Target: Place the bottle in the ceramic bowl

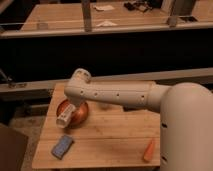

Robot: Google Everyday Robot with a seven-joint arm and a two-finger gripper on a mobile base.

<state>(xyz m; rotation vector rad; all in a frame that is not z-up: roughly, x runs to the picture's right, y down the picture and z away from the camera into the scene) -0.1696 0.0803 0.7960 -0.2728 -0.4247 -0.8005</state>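
Below and just left of the claw lay a blue block (62, 146). The claw (64, 119) hung over the left rim of the ceramic bowl (81, 113), hiding part of it. Whether the claw was open or closed could not be told. The bottle could not be told apart from the claw's pale tip. Far right of the claw lay an orange tapered piece (149, 150). The wooden desk (110, 135) stood before dark counters.

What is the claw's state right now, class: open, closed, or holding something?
Claw: at the left side of the ceramic bowl, above the wooden table; whether it is open, closed or holding anything cannot be told.
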